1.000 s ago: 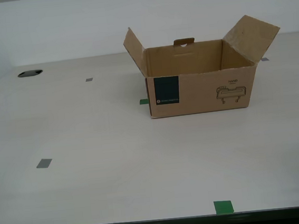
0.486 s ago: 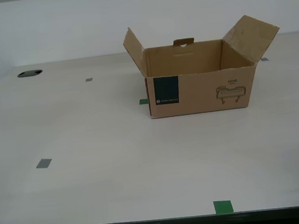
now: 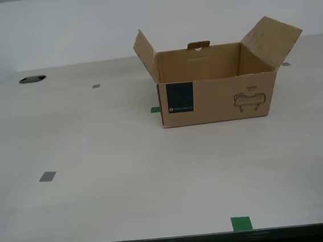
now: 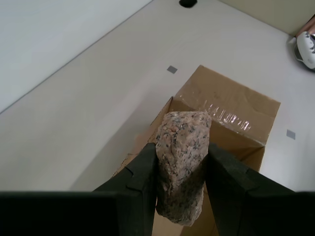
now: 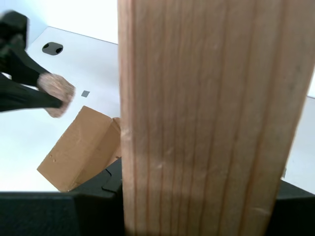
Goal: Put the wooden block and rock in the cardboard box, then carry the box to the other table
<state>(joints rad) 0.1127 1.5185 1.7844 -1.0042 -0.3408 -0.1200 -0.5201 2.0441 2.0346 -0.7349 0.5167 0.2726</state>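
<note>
Holding the rock (image 4: 183, 164) clamped in my second pincer (image 4: 181, 184) above a flap of the box (image 3: 218, 90), which stands at two o'clock on the surface (image 3: 97, 161), I should centre over the opening before releasing; my first pincer grips the block (image 5: 211, 118).

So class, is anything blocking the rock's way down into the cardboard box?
Nothing visible does. My second gripper holds the rock above the cardboard box, whose flaps stand open, and only open air shows between them.
</note>
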